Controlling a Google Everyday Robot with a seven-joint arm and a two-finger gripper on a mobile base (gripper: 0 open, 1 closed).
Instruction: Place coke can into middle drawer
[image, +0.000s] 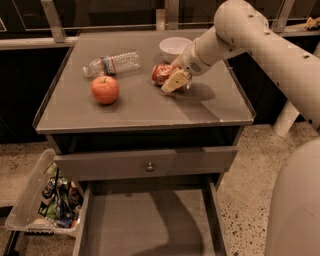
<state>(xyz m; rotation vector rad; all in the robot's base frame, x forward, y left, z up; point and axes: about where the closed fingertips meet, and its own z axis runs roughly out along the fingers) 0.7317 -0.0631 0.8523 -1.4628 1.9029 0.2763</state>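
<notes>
The red coke can (161, 73) lies on its side on the table top (140, 107), just in front of the white bowl. My gripper (175, 80) is down at the can's right end, touching or nearly touching it and hiding that end. The arm reaches in from the upper right. The middle drawer (145, 225) is pulled out wide below the table, and its flat floor holds nothing.
A red apple (105, 89) and a clear plastic water bottle (112, 63) lie on the left of the table top. A white bowl (174, 47) stands behind the can. The knobbed drawer (150, 166) sits above the open one. A plastic bin (40, 202) of clutter stands lower left.
</notes>
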